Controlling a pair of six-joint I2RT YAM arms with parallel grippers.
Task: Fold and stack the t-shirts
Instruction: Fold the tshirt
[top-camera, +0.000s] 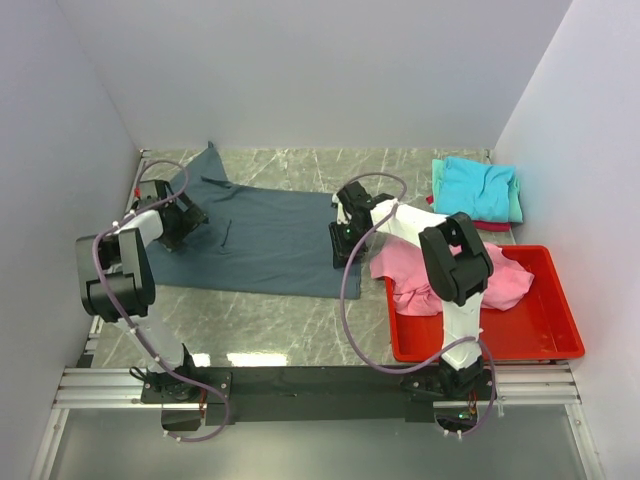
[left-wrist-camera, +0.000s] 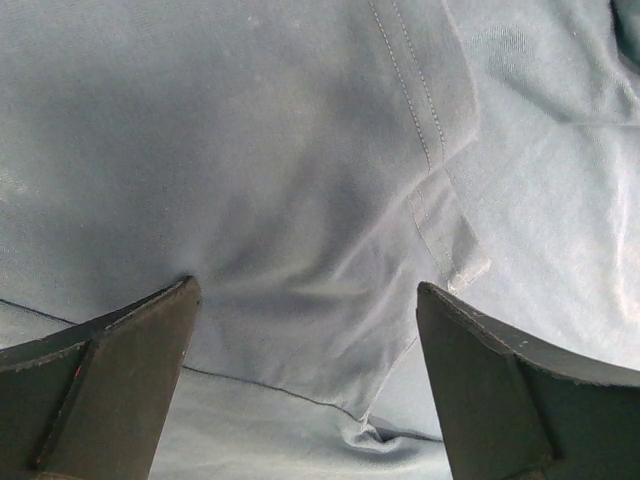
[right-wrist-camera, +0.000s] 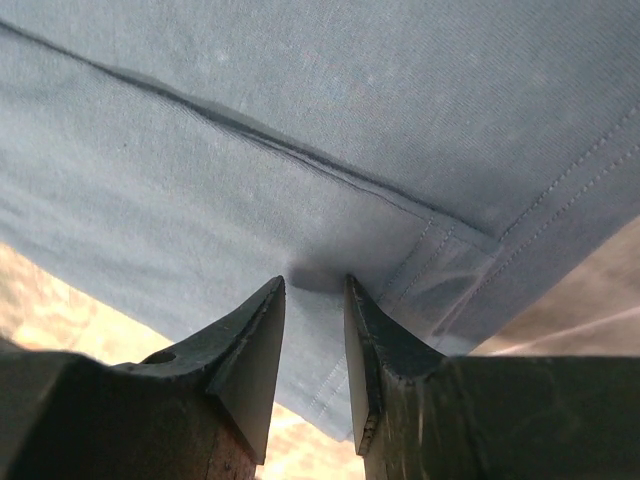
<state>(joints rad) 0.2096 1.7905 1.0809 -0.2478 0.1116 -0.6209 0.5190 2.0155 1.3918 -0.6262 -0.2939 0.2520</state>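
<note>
A dark slate blue-grey t-shirt lies spread flat across the middle of the table. My left gripper hangs low over its left end, by the sleeve. Its jaws stand wide open over a stitched fold of the shirt, holding nothing. My right gripper is at the shirt's right edge. There its narrowed jaws press their tips onto the cloth near the hemmed corner, with a gap still between them. A pink t-shirt lies crumpled in the red bin.
Folded tees sit at the back right: turquoise on top, with a mint edge and a red one beneath. White walls close in on three sides. Bare marble table lies in front of the shirt.
</note>
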